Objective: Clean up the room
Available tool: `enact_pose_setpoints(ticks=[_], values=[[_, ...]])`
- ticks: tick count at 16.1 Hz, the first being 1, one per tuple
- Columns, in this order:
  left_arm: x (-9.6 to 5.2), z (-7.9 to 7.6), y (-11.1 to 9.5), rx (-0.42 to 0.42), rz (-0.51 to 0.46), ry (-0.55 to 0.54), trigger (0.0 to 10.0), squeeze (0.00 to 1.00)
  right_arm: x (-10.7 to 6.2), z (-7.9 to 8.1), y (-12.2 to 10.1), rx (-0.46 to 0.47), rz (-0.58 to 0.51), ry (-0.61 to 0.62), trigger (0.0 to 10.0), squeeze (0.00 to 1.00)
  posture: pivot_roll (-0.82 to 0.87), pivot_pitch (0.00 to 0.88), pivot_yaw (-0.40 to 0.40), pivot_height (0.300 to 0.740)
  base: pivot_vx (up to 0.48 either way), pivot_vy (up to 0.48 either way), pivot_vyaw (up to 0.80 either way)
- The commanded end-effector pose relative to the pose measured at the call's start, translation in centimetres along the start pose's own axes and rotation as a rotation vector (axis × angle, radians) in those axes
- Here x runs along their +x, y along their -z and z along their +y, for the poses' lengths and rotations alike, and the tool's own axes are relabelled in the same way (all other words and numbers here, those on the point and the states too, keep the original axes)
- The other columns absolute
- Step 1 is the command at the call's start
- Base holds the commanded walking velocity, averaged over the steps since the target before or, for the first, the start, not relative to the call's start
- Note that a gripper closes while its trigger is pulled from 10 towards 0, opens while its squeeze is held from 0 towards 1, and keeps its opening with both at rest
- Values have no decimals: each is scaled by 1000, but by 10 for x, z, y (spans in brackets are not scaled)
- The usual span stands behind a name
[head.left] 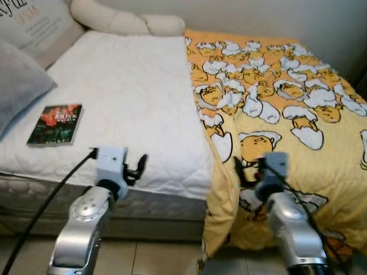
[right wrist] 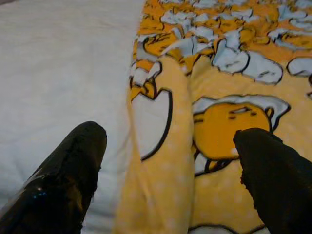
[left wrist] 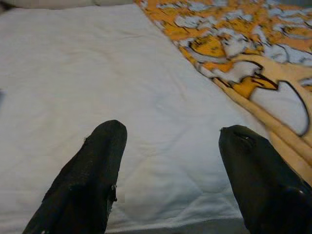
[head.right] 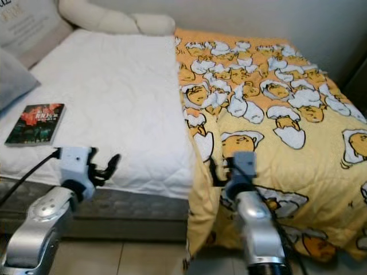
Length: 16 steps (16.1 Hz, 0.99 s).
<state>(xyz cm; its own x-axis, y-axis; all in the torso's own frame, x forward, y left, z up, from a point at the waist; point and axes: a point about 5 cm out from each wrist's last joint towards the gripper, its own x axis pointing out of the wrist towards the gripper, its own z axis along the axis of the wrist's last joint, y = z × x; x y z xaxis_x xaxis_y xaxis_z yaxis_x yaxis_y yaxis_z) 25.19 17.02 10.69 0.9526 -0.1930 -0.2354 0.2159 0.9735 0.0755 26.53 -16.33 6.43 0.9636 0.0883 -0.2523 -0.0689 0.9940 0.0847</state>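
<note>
White quilted mattress cover [head.left: 126, 97], stitched in a soft wavy pattern, lies bare over the left half of the bed [head.left: 86, 200], whose grey mattress side shows along the near edge. Over the right half spreads a yellow-orange blanket [head.left: 287, 114] printed with cartoon egg characters in white shells; its inner edge is bunched into a fold along the middle of the bed and the cloth drapes down over the near edge toward the pale tiled floor [head.left: 149, 258]. A thin book [head.left: 55, 124] with a dark red-and-green cover lies flat on the white cover near the left side, just beside a grey pillow [head.left: 20, 80]. A long cream bolster [head.left: 123, 20] runs along the headboard end. The left hand [left wrist: 168, 146] hovers at the bed's near edge over the white cover, fingers spread apart and holding nothing. The right hand [right wrist: 168, 146] hangs open too, straddling the blanket's folded edge without gripping it.
</note>
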Motion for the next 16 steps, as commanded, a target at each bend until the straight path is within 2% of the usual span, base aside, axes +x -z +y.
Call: enact_pose_setpoints(ticks=[1, 10, 12, 13, 14, 16], values=[[-2, 8, -2, 13, -5, -28, 10000, 0, 3, 9, -3, 4, -14, -35, 10000, 0, 18, 0, -68, 740, 337, 0, 0], [-1, 8, -3, 25, -3, -19, 10000, 0, 5, 11, 0, 4, -6, -39, 10000, 0, 19, 0, -61, 740, 335, 0, 0], [0, 8, -3, 42, 4, -15, 10000, 0, 5, 10, 0, 12, -4, -35, 10000, 0, 17, 0, -57, 740, 0, 0, 0], [1, 8, -3, 53, 3, -1, 10000, 0, 5, 7, 1, -4, 2, -26, 10000, 176, 20, 0, -57, 740, 0, 0, 0], [1, 8, -4, 59, 5, 6, 10000, 0, 6, 7, 1, 0, 5, -27, 10000, 1000, 20, 0, -57, 740, 0, 0, 0], [2, 8, -3, 89, 19, 47, 10000, 0, 12, 2, 6, -26, 61, 3, 10000, 1000, 22, 0, -56, 740, 0, 0, 0]])
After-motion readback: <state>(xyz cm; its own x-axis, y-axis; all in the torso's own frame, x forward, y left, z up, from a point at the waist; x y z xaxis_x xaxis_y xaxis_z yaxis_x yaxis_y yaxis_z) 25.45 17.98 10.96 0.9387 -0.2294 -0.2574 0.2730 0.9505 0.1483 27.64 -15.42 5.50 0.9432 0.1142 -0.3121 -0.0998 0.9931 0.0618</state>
